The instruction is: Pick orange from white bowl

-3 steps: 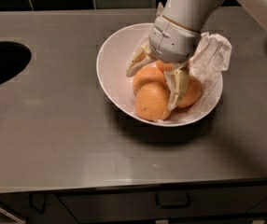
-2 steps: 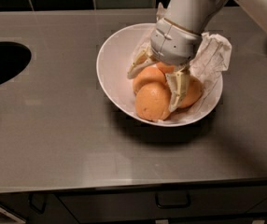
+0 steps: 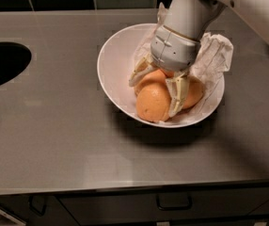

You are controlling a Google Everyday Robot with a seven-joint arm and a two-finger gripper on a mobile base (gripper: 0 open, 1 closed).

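The gripper [image 3: 152, 98] sits low in the white bowl [image 3: 113, 65], hemmed in by the orange [image 3: 149, 109] and the other oranges [image 3: 193, 94] beneath it. Crumpled paper [image 3: 214, 55] crowds it on the far and right sides. The bowl's left inner wall is bare, and the counter [image 3: 54, 131] lies open left and near, except for a dark hole [image 3: 3, 62] at far left.

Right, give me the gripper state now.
Gripper: open, down in the white bowl, fingers spread either side of the orange, which is not yet lifted.
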